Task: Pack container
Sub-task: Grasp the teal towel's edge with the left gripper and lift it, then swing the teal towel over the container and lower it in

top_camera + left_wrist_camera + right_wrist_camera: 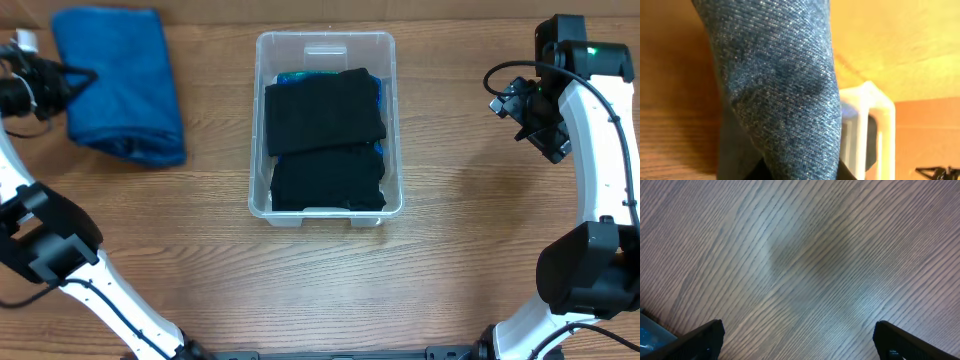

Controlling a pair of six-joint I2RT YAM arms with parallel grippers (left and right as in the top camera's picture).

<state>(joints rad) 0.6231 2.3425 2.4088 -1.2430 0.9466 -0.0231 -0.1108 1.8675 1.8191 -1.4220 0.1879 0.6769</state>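
step: looks like the pickup of the next item, the blue cloth [120, 80] at upper left
left claw [85, 76]: pinched down on that cloth's left edge
right claw [797, 330]: fingers wide apart, nothing in them, over bare table [805, 255] at right
container [325, 38]: centre frame, black clothes [325, 110] already inside
next: probably lift the floppy cloth high enough to clear the rim, carry it right, lay it on the black pile

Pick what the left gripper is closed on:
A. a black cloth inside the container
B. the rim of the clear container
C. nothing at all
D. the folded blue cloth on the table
D: the left gripper sits at the edge of the folded blue cloth, and its wrist view is filled with blue fabric rising from between its jaws; the container lies apart, mid-table.
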